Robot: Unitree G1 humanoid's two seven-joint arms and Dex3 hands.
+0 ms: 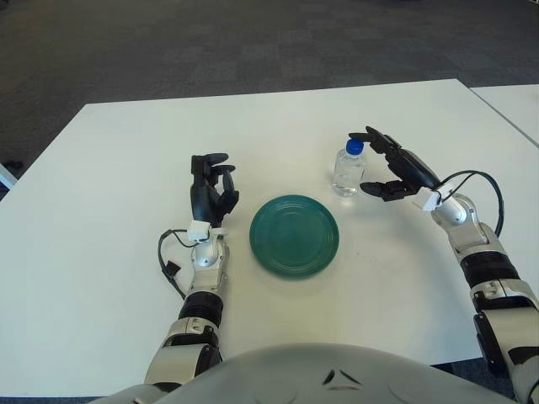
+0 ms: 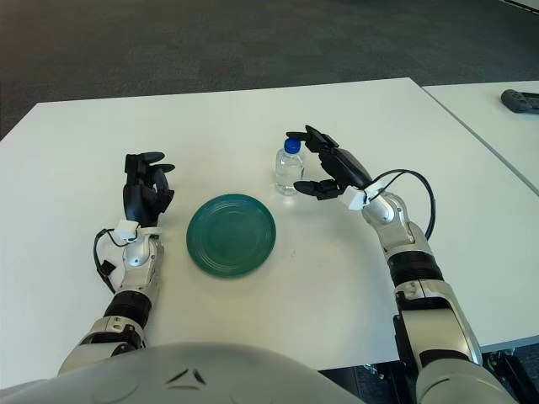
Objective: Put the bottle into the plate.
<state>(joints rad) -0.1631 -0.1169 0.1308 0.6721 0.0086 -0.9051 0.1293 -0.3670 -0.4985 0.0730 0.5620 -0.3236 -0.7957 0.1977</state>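
Note:
A small clear bottle (image 1: 349, 171) with a blue cap stands upright on the white table (image 1: 109, 168), just beyond the right rim of a round dark green plate (image 1: 294, 235). My right hand (image 1: 379, 164) is right beside the bottle on its right, fingers spread around it and a fingertip touching its cap, holding nothing. My left hand (image 1: 210, 187) is raised to the left of the plate, fingers relaxed and holding nothing.
A second white table (image 2: 497, 109) stands off to the right across a narrow gap, with a dark object (image 2: 520, 101) on it. Dark carpet lies beyond the table's far edge.

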